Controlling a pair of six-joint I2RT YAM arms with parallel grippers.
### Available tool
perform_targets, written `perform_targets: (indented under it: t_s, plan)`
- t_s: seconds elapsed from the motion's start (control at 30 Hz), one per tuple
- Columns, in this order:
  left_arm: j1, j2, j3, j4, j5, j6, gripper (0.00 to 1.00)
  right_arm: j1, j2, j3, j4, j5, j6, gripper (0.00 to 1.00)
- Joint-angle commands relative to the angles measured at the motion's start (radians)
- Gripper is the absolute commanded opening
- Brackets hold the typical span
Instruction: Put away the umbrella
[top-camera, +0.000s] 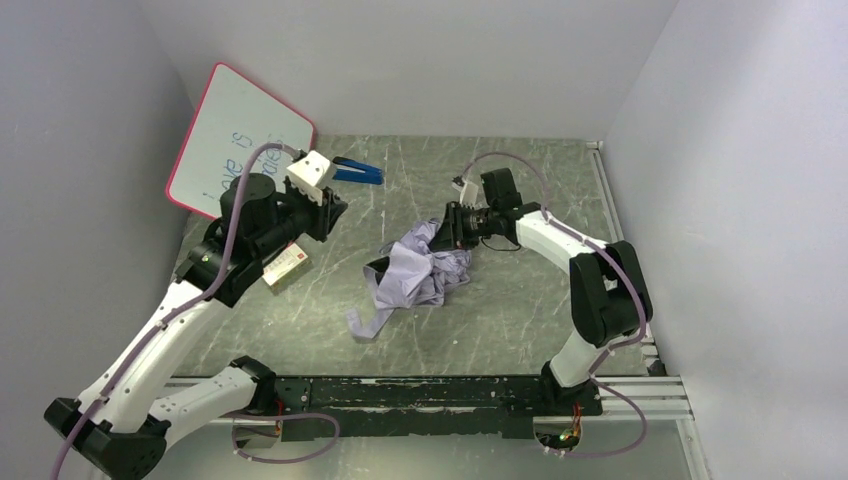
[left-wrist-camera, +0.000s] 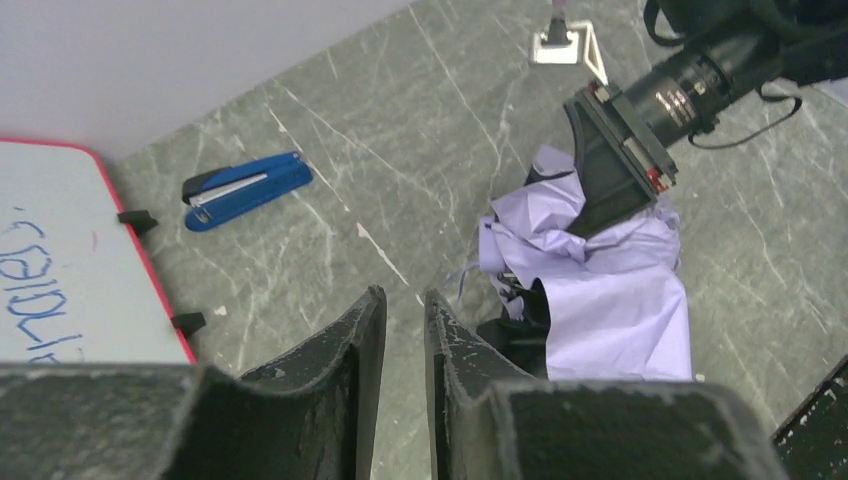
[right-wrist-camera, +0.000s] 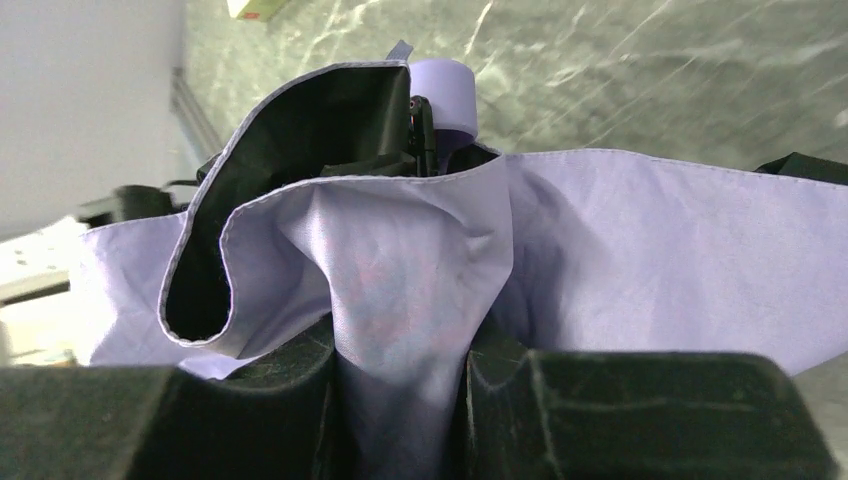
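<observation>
As seen from above, entries run left to right.

- Whiteboard (top-camera: 238, 140): red-edged, blue writing, propped at ten o'clock of the table (top-camera: 500, 320).
- Small box (top-camera: 287, 266): lies at nine o'clock of the umbrella (top-camera: 420, 272).
- Left gripper (left-wrist-camera: 405, 300): raised, fingers a slim gap apart with nothing between them, well apart from the umbrella.
- Blue stapler (top-camera: 357, 171): flat at eleven o'clock, near the back wall.
- Umbrella: crumpled mid-table, lilac fabric outward, black lining showing in the folds, one strip trailing toward seven o'clock.
- Right gripper (top-camera: 452, 228): at the umbrella's one o'clock, fingers (right-wrist-camera: 250, 400) clenched on a lilac fold.
</observation>
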Motion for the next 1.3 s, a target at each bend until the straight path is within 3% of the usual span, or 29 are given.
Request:
perform_targets:
  t_s: [0.0, 0.2, 0.33, 0.5, 0.67, 0.8, 0.93, 1.13, 1.27]
  plan:
    - [0.005, 0.023, -0.027, 0.053, 0.067, 0.007, 0.26, 0.015, 0.018, 0.063, -0.108, 0.096, -0.292, 0.13]
    - [0.005, 0.052, -0.048, 0.08, 0.091, 0.03, 0.25, 0.177, 0.004, 0.062, -0.19, 0.348, -0.522, 0.14]
    - [0.005, 0.058, -0.06, 0.094, 0.087, 0.046, 0.26, 0.293, -0.014, 0.024, -0.16, 0.511, -0.559, 0.14]
    - [0.005, 0.049, -0.091, 0.121, 0.08, 0.063, 0.29, 0.379, -0.046, -0.045, -0.08, 0.585, -0.619, 0.18]
    - [0.006, 0.03, -0.149, 0.179, 0.071, 0.068, 0.44, 0.476, -0.078, -0.125, 0.025, 0.731, -0.754, 0.19]
    - [0.005, 0.015, -0.188, 0.213, 0.055, 0.08, 0.54, 0.487, -0.097, -0.153, 0.065, 0.757, -0.797, 0.25]
    - [0.005, -0.016, -0.219, 0.235, -0.001, 0.082, 0.62, 0.494, -0.172, -0.208, 0.111, 0.743, -0.815, 0.41]
    - [0.006, -0.036, -0.238, 0.255, -0.052, 0.075, 0.65, 0.493, -0.303, -0.2, 0.061, 0.678, -0.779, 0.72]
    - [0.005, -0.023, -0.231, 0.249, -0.056, 0.057, 0.65, 0.494, -0.385, -0.172, -0.002, 0.667, -0.747, 0.84]
